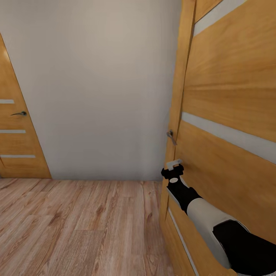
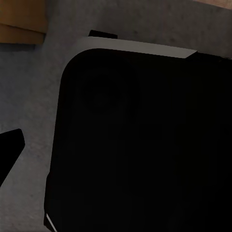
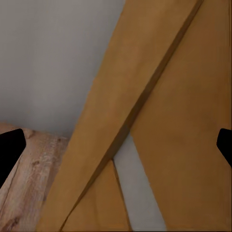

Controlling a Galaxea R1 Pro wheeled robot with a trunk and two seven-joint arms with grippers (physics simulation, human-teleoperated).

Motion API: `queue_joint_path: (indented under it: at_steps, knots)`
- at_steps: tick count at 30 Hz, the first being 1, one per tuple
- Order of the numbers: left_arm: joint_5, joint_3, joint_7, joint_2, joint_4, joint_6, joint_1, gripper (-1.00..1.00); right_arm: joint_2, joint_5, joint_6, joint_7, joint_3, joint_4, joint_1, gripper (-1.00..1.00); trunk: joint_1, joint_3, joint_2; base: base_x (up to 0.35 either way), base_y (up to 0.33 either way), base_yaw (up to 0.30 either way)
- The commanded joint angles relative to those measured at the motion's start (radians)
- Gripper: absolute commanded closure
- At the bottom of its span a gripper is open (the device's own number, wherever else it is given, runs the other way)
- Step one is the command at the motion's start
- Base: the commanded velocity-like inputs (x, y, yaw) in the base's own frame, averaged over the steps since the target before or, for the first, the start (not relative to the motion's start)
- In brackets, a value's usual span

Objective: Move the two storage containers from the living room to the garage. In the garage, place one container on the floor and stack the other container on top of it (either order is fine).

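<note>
Right arm (image 1: 214, 226) reaches out; its gripper (image 1: 173, 165), jaws spread apart, hangs just under the door handle (image 1: 171, 136) of the striped door (image 1: 230, 96). Next it must grasp the handle, I think; left jaws I cannot tell.

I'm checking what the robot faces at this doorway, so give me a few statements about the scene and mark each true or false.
1. The right arm reaches toward the orange-wood door on the right. True.
2. That door carries pale stripes. True.
3. The floor in the head view is dark grey concrete. False: it is light wood planks.
4. A second door with a dark handle stands at the left. True.
5. The right gripper holds an orange-red container. False: nothing shows between its fingertips, which stand wide apart in the right wrist view.
</note>
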Motion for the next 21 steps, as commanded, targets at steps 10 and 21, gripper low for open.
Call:
queue_joint_path:
  at_steps: [10, 21]
  knots:
    - [0.007, 0.0, 0.0, 0.0, -0.001, -0.002, 0.0, -1.0, -0.061, 0.01, 0.005, -0.01, -0.004, -0.006, -0.001, -1.0, 0.0, -0.001, -0.001, 0.0, 0.0, 0.0]
    - [0.007, 0.0, 0.0, 0.0, -0.001, -0.002, 0.0, -1.0, -0.101, 0.011, 0.004, -0.008, -0.077, -0.007, -0.001, -1.0, 0.0, -0.001, -0.001, 0.0, 0.0, 0.0]
